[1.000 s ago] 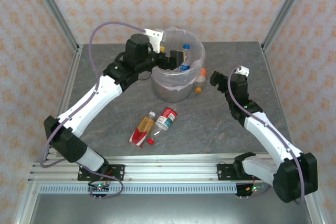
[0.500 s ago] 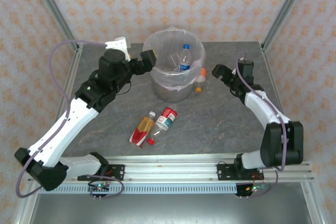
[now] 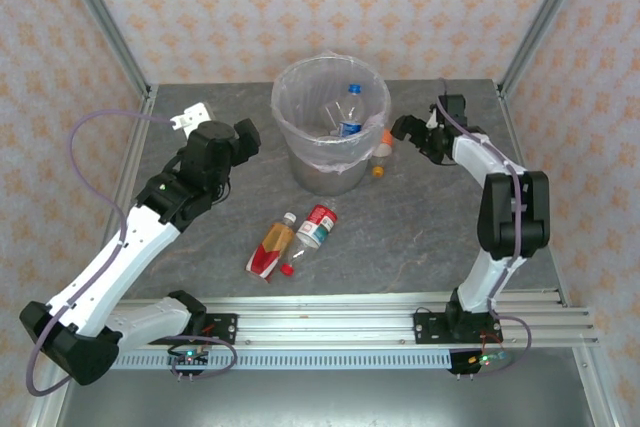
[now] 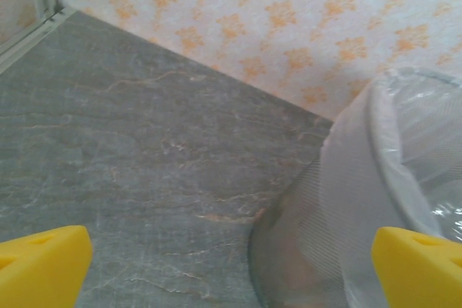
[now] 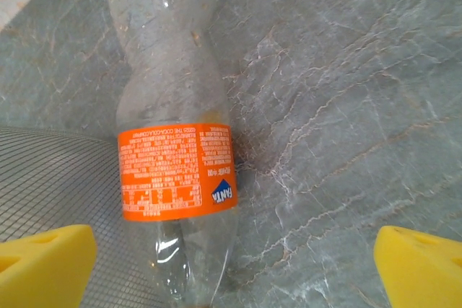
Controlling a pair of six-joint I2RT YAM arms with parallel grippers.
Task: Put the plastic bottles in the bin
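The bin (image 3: 322, 177) is a grey bucket with a white bag liner, standing at the back middle, with bottles (image 3: 347, 117) lying inside. An orange-labelled bottle (image 3: 381, 152) lies against its right side, and in the right wrist view this bottle (image 5: 177, 171) rests beside the bin's mesh wall (image 5: 50, 178). My right gripper (image 3: 406, 131) hangs open just right of it, with its yellow fingertips (image 5: 422, 265) spread wide around nothing. Two more bottles, a yellow-red one (image 3: 272, 245) and a red-labelled one (image 3: 318, 225), lie near the front. My left gripper (image 3: 246, 137) is open and empty left of the bin (image 4: 375, 200).
A red cap (image 3: 287, 269) is on the end of the red-labelled bottle. Metal frame posts and patterned walls close the table (image 3: 420, 237) at the back and sides. A rail runs along the near edge.
My left arm has pulled back from over the bin to its left side. My right arm has swung in toward the orange-labelled bottle beside the bin.
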